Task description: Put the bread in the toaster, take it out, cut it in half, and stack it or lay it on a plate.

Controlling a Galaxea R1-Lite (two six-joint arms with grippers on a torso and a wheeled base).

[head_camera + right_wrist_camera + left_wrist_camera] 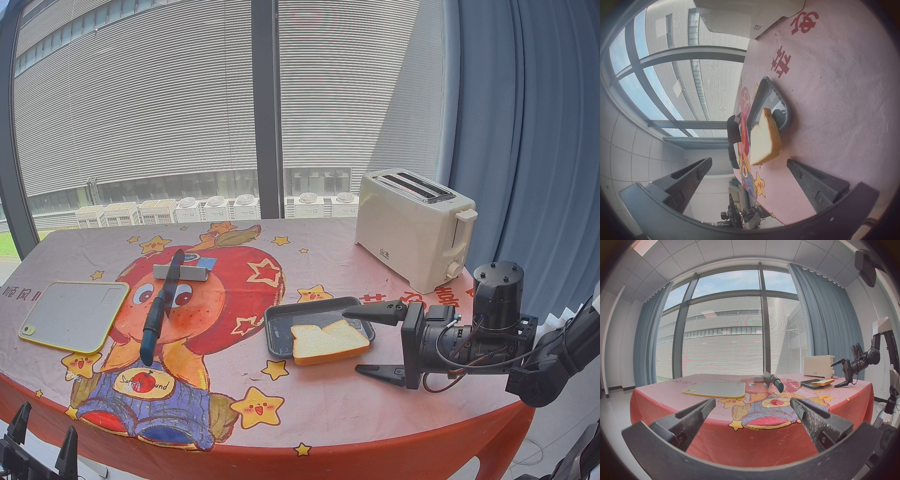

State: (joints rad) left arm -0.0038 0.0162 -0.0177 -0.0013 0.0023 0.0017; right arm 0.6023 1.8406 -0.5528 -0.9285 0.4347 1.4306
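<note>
Draped in a pink cloth printed with yellow stars and a big cartoon apple face, a round-edged desk point(337, 400) before a tall window. At its far right corner, the toaster point(412, 228): a cream, smooth-sided box with rounded corners, two long slots in the top, lever high on the end. Low over the right edge of the desk, the right gripper point(351, 340), turned on its side, black tapered jaws spread wide, one above the other, tips just beside the bread point(328, 342) and apart from it. Off the desk's near left edge, the left gripper point(752, 401), jaws likewise wide apart, nothing between them. At the left of the desk, a cutting board point(74, 314), flat, pale grey, rounded rectangle with a yellow-green rim. Right of centre, a shallow dark tray point(294, 315) with a raised rim, glossy inside, holding the single slice: pale soft crumb, tan crust, squarish with a domed top, partly in the tray, its near edge propped over the near rim. Between board and tray, a knife point(161, 303), black blade, dark blue handle, blade laid across a small grey block point(190, 272).
</note>
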